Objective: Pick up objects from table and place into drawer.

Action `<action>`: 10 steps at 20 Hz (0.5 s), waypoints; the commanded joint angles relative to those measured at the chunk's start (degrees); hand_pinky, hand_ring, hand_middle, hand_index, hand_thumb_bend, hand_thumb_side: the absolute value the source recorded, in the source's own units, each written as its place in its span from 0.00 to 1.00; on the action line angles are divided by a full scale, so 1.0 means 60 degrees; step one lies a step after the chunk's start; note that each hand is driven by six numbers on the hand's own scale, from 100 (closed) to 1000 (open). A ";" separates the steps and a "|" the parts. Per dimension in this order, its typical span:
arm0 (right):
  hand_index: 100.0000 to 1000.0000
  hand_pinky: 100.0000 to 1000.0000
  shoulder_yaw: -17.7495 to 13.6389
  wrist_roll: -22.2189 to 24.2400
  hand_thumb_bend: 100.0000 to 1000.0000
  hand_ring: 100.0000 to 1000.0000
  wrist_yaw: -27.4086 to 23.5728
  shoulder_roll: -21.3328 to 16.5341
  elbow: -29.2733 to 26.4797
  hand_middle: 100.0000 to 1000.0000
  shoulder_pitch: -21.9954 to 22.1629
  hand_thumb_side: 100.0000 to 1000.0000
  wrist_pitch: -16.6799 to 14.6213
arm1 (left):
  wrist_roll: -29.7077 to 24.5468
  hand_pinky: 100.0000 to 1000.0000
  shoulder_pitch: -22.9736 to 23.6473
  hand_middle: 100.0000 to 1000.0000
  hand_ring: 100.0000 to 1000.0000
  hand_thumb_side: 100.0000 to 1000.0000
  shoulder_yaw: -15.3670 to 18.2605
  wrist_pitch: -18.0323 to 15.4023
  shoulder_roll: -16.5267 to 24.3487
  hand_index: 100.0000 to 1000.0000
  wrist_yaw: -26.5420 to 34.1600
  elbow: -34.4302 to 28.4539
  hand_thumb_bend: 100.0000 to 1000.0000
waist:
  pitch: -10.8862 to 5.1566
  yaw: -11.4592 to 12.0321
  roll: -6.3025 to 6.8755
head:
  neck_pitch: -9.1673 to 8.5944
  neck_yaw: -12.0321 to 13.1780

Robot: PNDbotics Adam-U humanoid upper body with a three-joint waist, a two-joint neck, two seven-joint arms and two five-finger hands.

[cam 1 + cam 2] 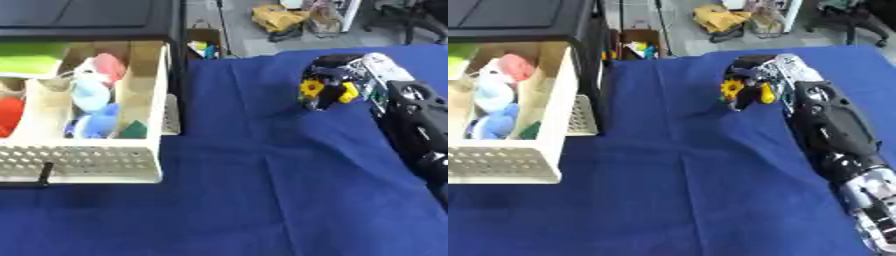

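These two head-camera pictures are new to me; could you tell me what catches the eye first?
The right robot hand, far right on the blue tablecloth, is curled around a yellow object. At left, the open cream drawer holds pink, light blue and red things.

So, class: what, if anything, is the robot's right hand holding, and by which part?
The right hand is curled round a small yellow object above the blue cloth. Its fingers hide most of it, so the exact part gripped cannot be told.
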 commanded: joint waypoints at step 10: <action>0.52 0.44 0.0104 0.0070 0.01 0.48 -0.0905 -0.0359 -0.0941 0.34 -0.0440 0.26 0.0004 | 0.0074 0.59 -0.0008 0.74 0.73 1.00 0.0038 -0.0011 0.0317 0.85 0.0085 -0.0124 0.07 | -0.0389 -0.0090 -0.0061 | 0.0003 0.0019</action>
